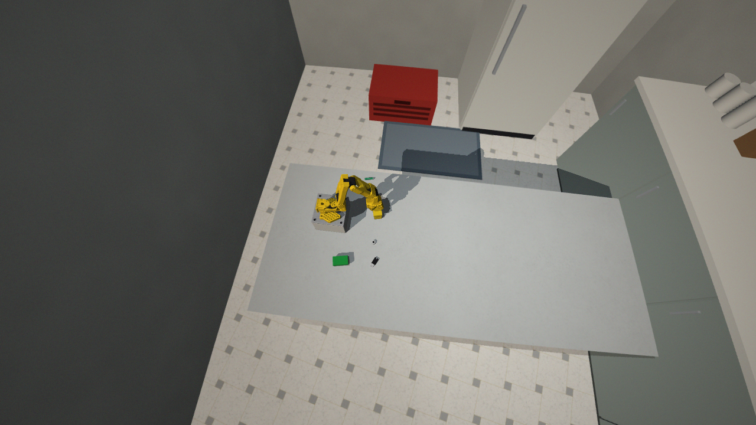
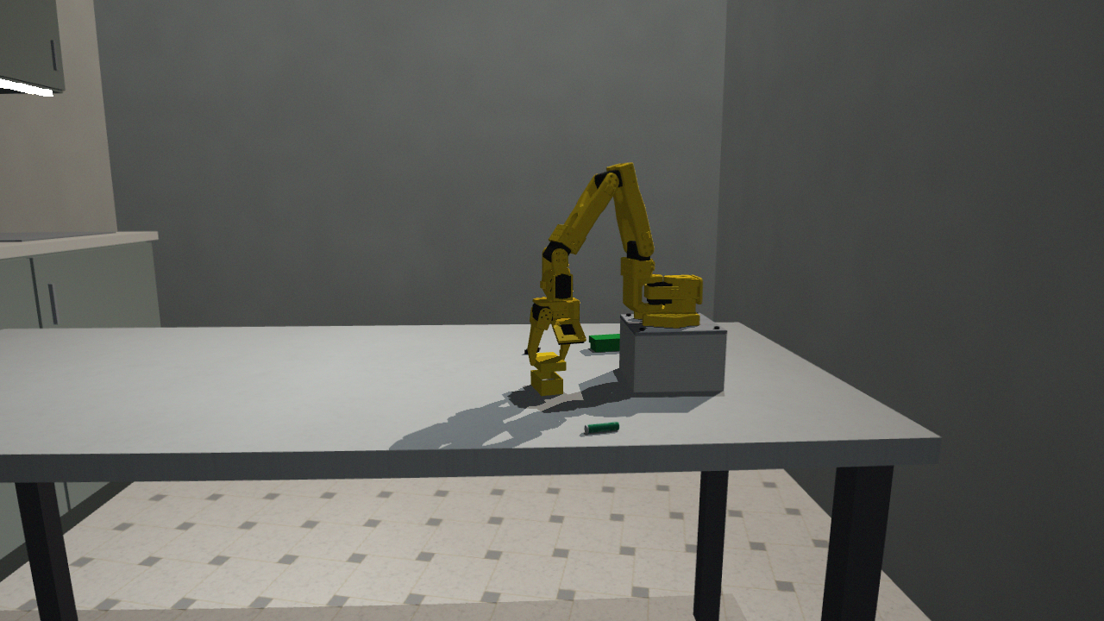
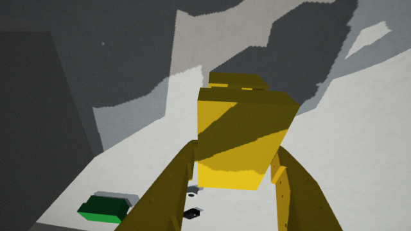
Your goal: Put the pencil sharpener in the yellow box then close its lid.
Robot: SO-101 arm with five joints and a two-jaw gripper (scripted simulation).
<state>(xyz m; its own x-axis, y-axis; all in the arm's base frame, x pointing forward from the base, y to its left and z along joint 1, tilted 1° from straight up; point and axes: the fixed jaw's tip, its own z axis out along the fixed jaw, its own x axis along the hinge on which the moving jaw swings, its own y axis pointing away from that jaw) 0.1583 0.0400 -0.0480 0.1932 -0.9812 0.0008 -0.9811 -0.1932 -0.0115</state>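
Observation:
My gripper (image 3: 232,167) is shut on the yellow lid (image 3: 241,138), which fills the space between the two fingers in the wrist view. The yellow box (image 3: 238,81) shows just beyond and under the lid, partly covered by it. In the exterior view the lid (image 2: 550,358) sits right above the box (image 2: 546,382), slightly offset, next to the arm's grey base (image 2: 673,359). The inside of the box is hidden. A small grey piece with a dark hole (image 3: 191,194) lies on the table; I cannot tell whether it is the pencil sharpener.
A green block (image 1: 340,260) and a small black item (image 1: 375,260) lie on the table in front of the base. A green cylinder (image 2: 601,427) lies near the table's edge. A red tool chest (image 1: 403,94) stands on the floor.

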